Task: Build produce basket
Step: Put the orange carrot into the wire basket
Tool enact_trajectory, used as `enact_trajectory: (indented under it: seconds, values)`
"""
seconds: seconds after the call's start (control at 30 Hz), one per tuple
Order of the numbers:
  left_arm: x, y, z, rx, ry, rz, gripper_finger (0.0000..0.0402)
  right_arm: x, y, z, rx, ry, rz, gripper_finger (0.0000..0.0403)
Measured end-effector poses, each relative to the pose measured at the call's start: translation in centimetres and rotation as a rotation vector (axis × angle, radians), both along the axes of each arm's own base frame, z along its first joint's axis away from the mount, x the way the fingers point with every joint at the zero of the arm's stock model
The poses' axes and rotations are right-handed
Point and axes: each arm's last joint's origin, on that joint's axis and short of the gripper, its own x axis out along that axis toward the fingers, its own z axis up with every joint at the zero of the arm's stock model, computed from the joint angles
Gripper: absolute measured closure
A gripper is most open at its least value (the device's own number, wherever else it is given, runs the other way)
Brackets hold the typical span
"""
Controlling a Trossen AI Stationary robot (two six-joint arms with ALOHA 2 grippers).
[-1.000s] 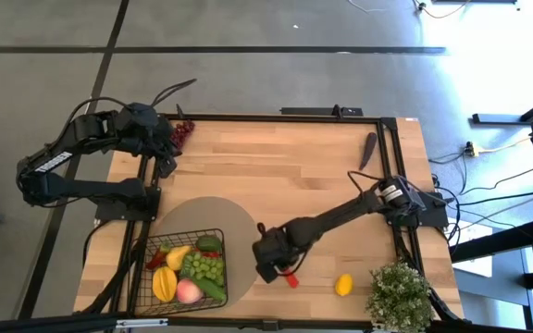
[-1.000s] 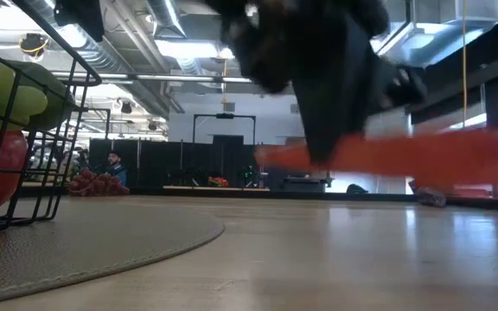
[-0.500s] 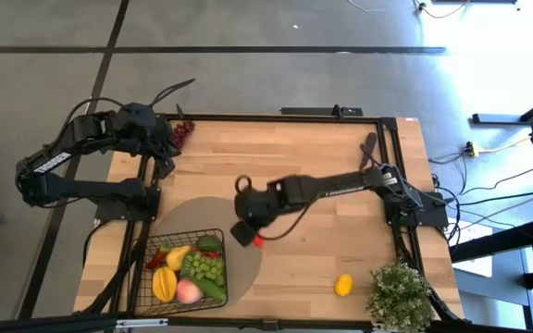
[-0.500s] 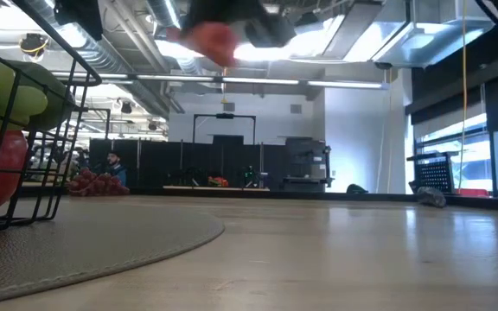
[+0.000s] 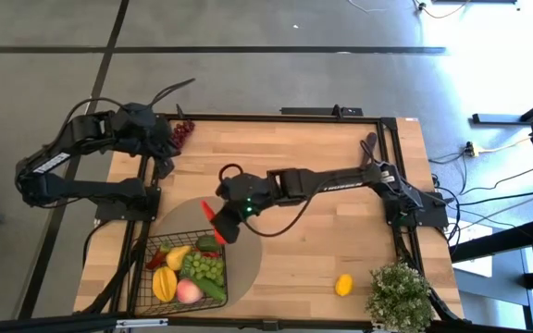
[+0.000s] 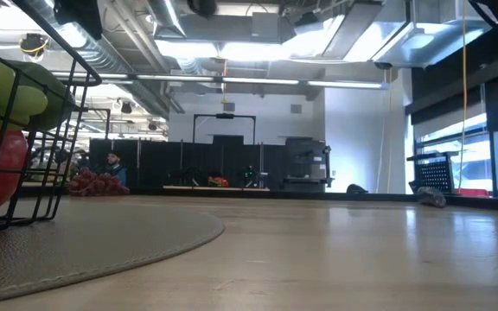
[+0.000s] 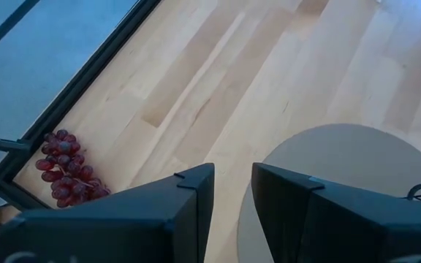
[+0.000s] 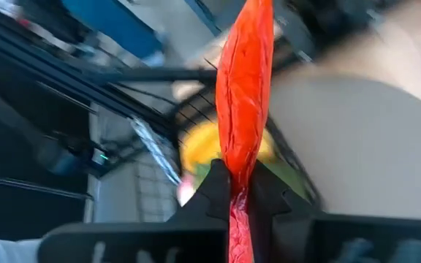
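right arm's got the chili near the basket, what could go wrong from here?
1. The right gripper pinches the red chili near one end, so most of it hangs free and could swing or slip out.
2. It sits at the basket rim, not over the middle; a release now could drop it onto the round mat.
3. The basket looks full, so it may roll off the green grapes.

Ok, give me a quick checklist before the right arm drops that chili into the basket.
1. Red chili gripped by right end effector: ok.
2. Chili over the basket: not ok, it hangs above the far rim and the round mat.
3. Room in the basket beside the green grapes: not ok.
4. Left end effector clear, parked at the far left corner near the purple grapes: ok.
5. Height above the rim: cannot tell.
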Motion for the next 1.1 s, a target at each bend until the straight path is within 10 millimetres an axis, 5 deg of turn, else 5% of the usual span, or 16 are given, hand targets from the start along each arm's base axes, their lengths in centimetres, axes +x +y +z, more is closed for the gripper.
enact_trajectory:
  seconds: [0.17,0.6,1.1]
  values:
    - [-0.2,-0.4,0.1,-0.015,-0.018,-0.098,0.0318,1.2,0.7,-0.3,-0.015,-0.111,0.054,0.0398]
    - [-1.3,-1.0,0.4,-0.031,-0.062,-0.172,0.0318,4.7,3.3,-5.0,0.071,-0.281,0.261,0.0399]
    - [-1.3,-1.1,0.3,-0.033,-0.060,-0.171,0.0318,5.1,5.6,-8.2,-0.030,-0.314,0.533,0.0398]
